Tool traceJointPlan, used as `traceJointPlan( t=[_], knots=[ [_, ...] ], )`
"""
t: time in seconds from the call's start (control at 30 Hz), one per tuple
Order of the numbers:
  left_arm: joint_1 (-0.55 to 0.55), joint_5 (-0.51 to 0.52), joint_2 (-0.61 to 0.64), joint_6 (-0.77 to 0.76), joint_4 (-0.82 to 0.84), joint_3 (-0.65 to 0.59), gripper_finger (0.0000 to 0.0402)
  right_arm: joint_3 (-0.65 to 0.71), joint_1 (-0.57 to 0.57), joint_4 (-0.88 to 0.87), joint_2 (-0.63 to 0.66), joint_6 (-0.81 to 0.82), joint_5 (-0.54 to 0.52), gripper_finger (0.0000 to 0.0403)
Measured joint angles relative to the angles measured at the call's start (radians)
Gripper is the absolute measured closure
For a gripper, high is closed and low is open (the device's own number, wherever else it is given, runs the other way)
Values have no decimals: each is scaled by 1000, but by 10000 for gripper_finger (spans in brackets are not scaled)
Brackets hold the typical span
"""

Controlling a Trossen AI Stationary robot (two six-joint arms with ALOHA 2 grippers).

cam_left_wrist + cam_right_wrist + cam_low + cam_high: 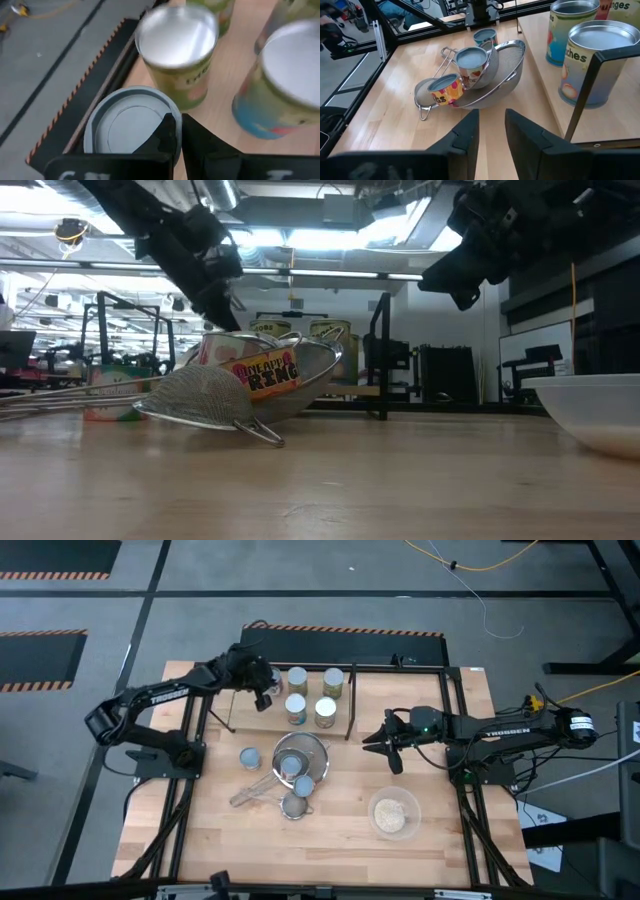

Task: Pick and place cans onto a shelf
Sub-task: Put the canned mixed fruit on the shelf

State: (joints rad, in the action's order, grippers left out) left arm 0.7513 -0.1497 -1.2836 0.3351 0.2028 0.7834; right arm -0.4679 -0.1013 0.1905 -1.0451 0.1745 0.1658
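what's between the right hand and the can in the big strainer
Only the strainer itself. The can sits inside it, and the mesh wall and rim facing the right hand cover the can's lower side. The table between them is bare, and the can's top is uncovered.

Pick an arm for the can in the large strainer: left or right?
Right, probably. Its end effector is open and aimed at the can in the large strainer, nothing between. Left end effector is at the shelf, over a blue-lidded can.
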Motion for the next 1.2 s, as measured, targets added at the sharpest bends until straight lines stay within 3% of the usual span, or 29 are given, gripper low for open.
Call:
traceJointPlan(
  t=[0.27, 1.2],
  knots=[
    [0, 4, -45, 0, -8, 1, 390, 0, 0, 0, 0, -2, 0, 305],
    [-2, 2, -44, -11, -16, 0, 300, 0, 0, 0, 0, -3, 0, 305]
  ],
)
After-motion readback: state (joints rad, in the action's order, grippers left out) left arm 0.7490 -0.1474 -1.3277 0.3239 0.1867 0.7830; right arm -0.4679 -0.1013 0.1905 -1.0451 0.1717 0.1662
